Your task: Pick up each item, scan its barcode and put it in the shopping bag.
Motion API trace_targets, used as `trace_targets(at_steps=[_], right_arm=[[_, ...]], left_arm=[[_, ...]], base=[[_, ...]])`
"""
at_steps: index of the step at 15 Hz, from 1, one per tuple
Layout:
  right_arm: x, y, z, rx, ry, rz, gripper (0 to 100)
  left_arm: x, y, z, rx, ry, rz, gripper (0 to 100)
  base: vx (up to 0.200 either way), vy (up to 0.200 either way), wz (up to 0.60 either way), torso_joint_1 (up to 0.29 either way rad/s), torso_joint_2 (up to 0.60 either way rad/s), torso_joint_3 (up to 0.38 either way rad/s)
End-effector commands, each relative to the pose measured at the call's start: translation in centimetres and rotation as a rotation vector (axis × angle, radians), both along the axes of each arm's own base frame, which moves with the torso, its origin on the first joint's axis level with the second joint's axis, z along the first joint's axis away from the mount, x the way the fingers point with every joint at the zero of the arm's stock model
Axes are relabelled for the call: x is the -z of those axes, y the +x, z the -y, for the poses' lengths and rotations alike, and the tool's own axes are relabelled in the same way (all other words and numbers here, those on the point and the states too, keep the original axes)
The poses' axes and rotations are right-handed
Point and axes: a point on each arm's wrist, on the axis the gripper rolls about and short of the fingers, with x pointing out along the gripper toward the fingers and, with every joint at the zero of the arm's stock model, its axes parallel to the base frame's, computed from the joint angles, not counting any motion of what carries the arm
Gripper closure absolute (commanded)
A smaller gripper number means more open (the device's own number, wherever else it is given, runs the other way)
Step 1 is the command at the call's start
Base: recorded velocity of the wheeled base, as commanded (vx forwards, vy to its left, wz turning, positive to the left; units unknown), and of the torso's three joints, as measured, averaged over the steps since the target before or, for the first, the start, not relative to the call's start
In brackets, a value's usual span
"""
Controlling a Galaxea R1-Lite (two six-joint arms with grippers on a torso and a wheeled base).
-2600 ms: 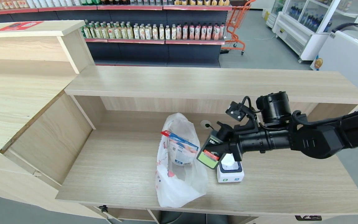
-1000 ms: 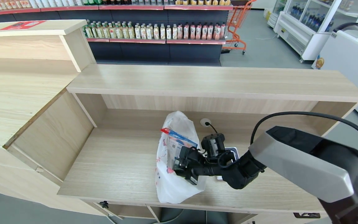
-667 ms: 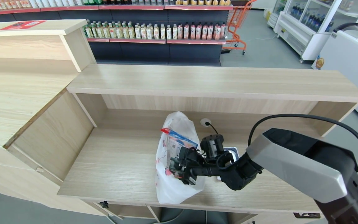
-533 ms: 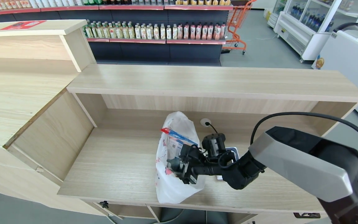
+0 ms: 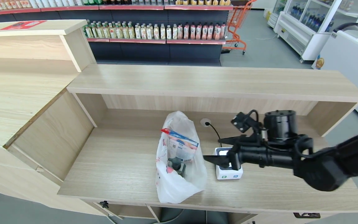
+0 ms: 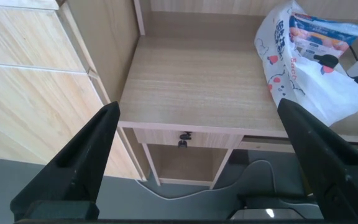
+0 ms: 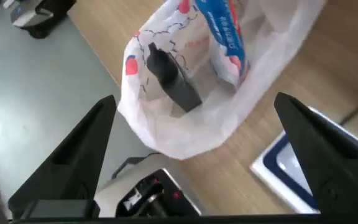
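The white plastic shopping bag [image 5: 179,182] stands open near the counter's front edge. Inside it lean a blue-and-white pouch [image 5: 181,145] and a dark boxy item [image 5: 176,164]. My right gripper [image 5: 212,149] hangs open and empty just right of the bag, above the white barcode scanner [image 5: 228,165]. From the right wrist, the open right gripper [image 7: 191,155] frames the bag [image 7: 185,127], the dark item [image 7: 173,78], the pouch [image 7: 225,37] and the scanner [image 7: 291,168]. My left gripper [image 6: 197,162] is open and empty, off the counter's front left, with the bag [image 6: 309,81] far beyond it.
A raised wooden ledge [image 5: 216,81] runs behind the low counter [image 5: 117,168], and a side panel [image 5: 54,137] closes it on the left. The scanner's cable runs back to a grommet [image 5: 206,123]. Drawers [image 6: 36,74] sit left of the counter.
My right gripper carried the dark item from over the scanner into the bag, let it go there, then drew back to the right, now open and empty.
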Motion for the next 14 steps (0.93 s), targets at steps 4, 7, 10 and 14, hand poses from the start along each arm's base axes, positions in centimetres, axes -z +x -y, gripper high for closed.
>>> trace_targets(at_steps=[4, 7, 10, 14], right_arm=[[-4.5, -13.1, 11.1, 0.435, 0.024, 0.088, 0], [-0.8, -21.6, 13.1, 0.621, -0.017, 0.130, 0], [1.8, -26.8, 14.2, 0.739, -0.006, 0.215, 0], [4.5, -30.6, 14.4, 0.846, 0.048, 0.278, 0]], left_arm=[[0.0, 0.0, 0.0, 0.000, 0.000, -0.001, 0], [0.0, 0.0, 0.0, 0.000, 0.000, -0.001, 0], [0.0, 0.0, 0.0, 0.000, 0.000, -0.001, 0], [0.0, 0.0, 0.0, 0.001, 0.000, -0.001, 0]], base=[[0.000, 0.000, 0.00, 0.000, 0.00, 0.000], [0.000, 0.000, 0.00, 0.000, 0.00, 0.000], [0.000, 0.000, 0.00, 0.000, 0.00, 0.000], [0.000, 0.000, 0.00, 0.000, 0.00, 0.000]])
